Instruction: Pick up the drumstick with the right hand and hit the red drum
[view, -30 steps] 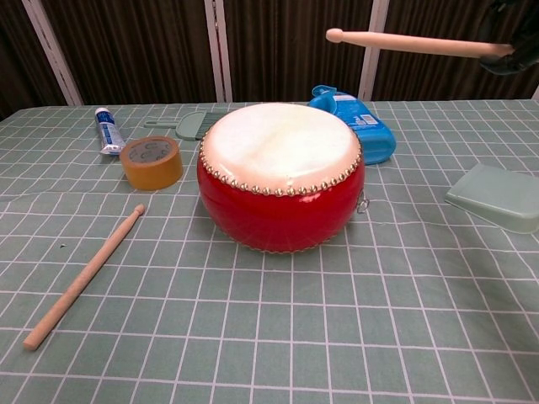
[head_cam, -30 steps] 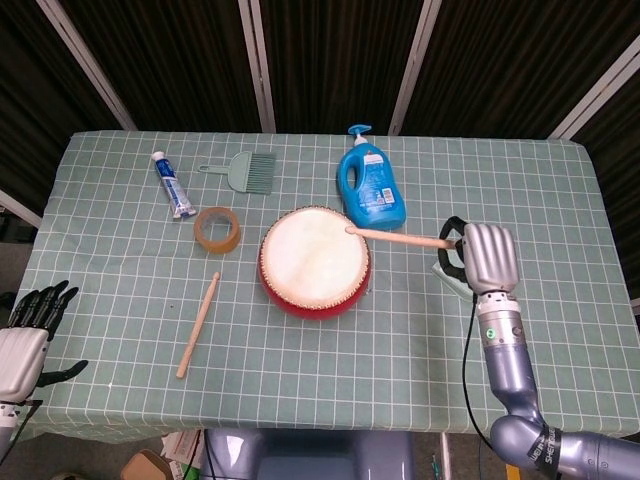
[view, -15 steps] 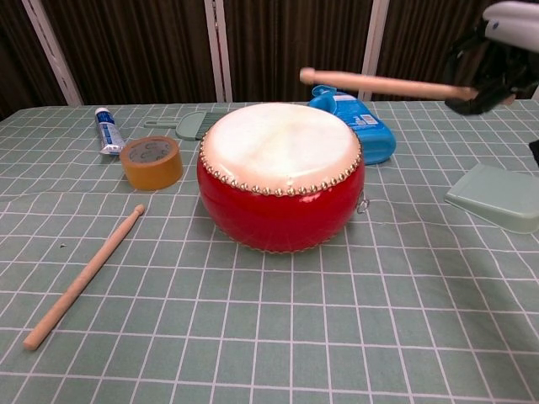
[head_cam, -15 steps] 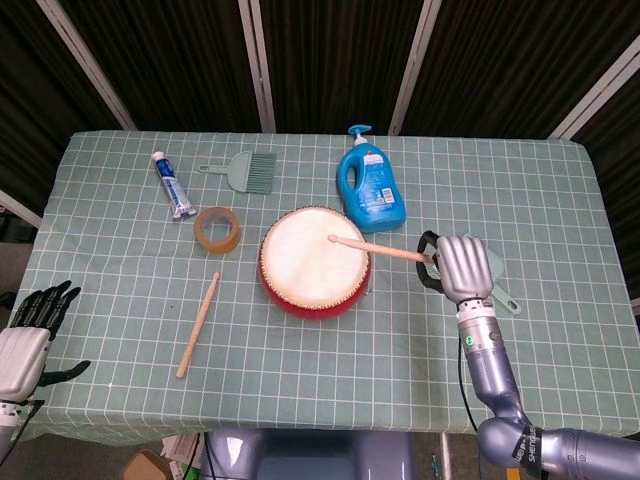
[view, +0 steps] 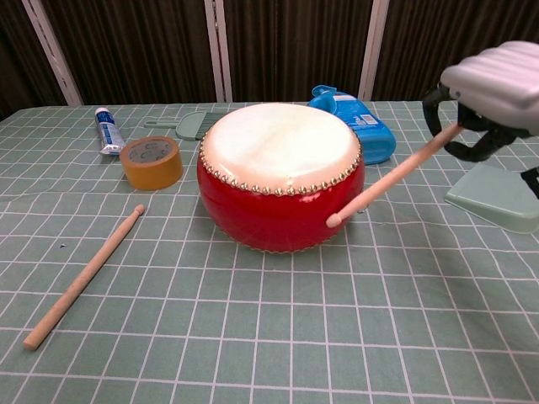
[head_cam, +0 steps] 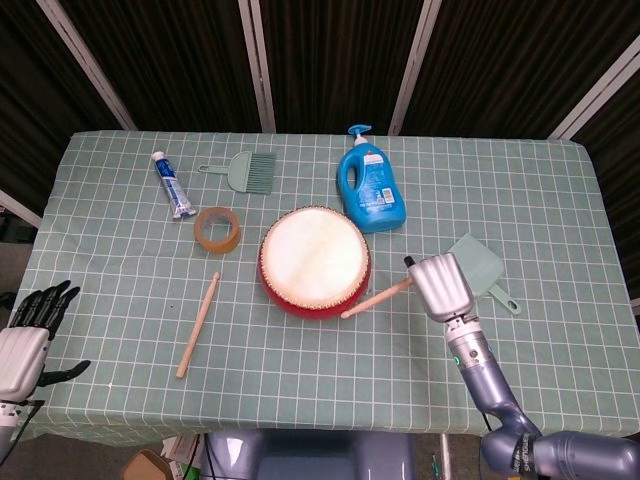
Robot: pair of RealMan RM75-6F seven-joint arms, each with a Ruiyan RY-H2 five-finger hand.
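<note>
Chest view: stick tip down by the side of the red drum

Chest view shows the right hand (view: 493, 93) up at the far right, fingers wrapped tight around the end of a drumstick (view: 392, 175). The stick slants down and to the left. Its round tip sits low against the red side of the drum (view: 280, 177), under the row of studs, not on the white top. From above, the tip looks just past the drum's near right edge; whether it really touches is hard to tell.

The stick looks like light, stiff wood. It will not bend, but it is smooth, so it could slip or twist in the fingers. Holding it near the back end, as now, seems best, because the long front part can swing.

The drum looks firm and heavy enough to stay put, and its white skin should be fine with a soft tap.

A second stick (head_cam: 198, 324) lies flat on the table (head_cam: 560, 190) left of the drum. The left hand (head_cam: 30, 325) waits at the table's near left corner, holding nothing, fingers spread.
</note>
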